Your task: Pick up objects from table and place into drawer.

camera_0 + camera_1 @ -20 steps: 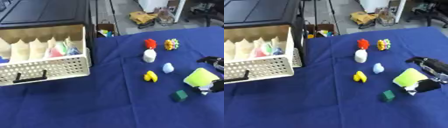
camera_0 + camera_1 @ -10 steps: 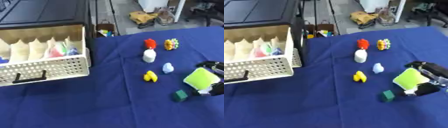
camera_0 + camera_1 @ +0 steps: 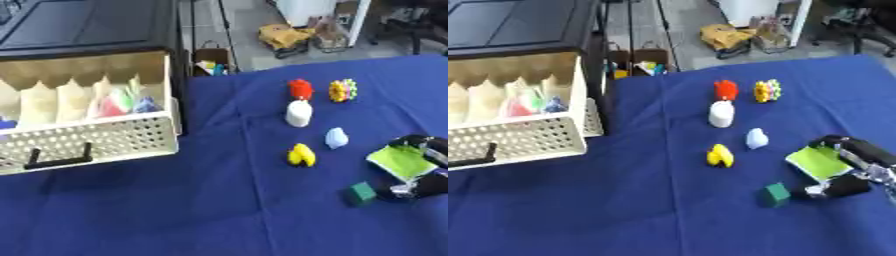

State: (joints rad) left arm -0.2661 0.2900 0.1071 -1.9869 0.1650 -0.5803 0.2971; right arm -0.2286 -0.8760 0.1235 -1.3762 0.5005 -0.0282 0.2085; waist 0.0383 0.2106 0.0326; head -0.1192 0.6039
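Note:
A lime-green flat object [image 3: 819,162] lies on the blue table, and my right hand [image 3: 859,165] is open round it from the right, fingers above it and thumb below. A small dark green cube [image 3: 776,194] sits just left of the hand. Further left are a yellow piece [image 3: 720,156], a pale blue piece [image 3: 756,138], a white cylinder [image 3: 721,114], a red piece [image 3: 725,90] and a yellow-orange knobbly piece [image 3: 766,90]. The open white perforated drawer [image 3: 96,142] stands at the left with coloured things inside. My left hand shows in neither view.
The drawer sticks out of a black cabinet [image 3: 87,30] at the upper left. Beyond the table's far edge the floor holds a box and bags [image 3: 289,35]. Bare blue cloth [image 3: 175,210] fills the front of the table.
My right hand has moved down at the lime-green object and shifted it slightly. The whole picture has shifted a little; the other pieces stay put.

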